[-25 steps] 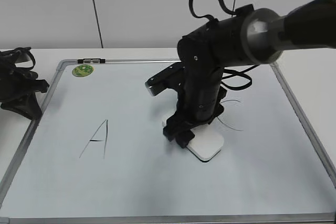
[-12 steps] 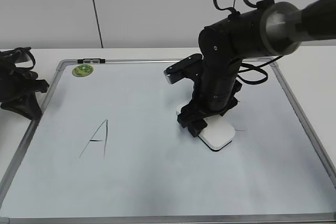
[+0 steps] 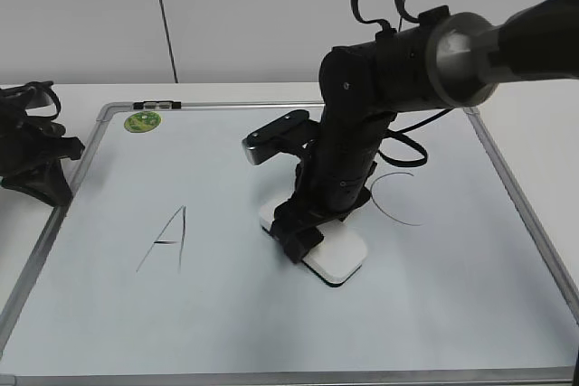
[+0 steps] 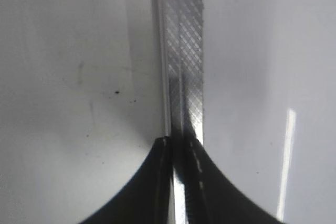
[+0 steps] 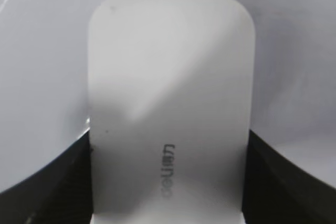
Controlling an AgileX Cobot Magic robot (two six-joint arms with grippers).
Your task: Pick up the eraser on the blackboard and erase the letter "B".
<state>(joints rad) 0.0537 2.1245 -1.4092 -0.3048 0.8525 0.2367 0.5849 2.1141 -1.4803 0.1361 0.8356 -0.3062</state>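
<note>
The white, smooth, rounded-rectangular plastic eraser point(image 3: 333, 253) looks stiff, light and a little slippery, so I judge that the best hold is across its two long sides, as the right gripper point(image 3: 303, 232) has it now. In the right wrist view the two black jaws press the eraser point(image 5: 169, 114) from both sides, with its small grey print between them. The eraser lies flat on the large white dry-erase blackboard with silver metal frame point(image 3: 109, 314), near the middle, and it extends from the gripper toward 5 o'clock. No bold letter "B" is visible; the spot under the arm is hidden. A thin "A" point(image 3: 167, 240) is at 9 o'clock from the eraser and a thin "C" point(image 3: 391, 198) at 2 o'clock. The left gripper point(image 3: 36, 164) rests at the left frame edge, its jaws narrow, nearly together, over the frame point(image 4: 181, 51).
</note>
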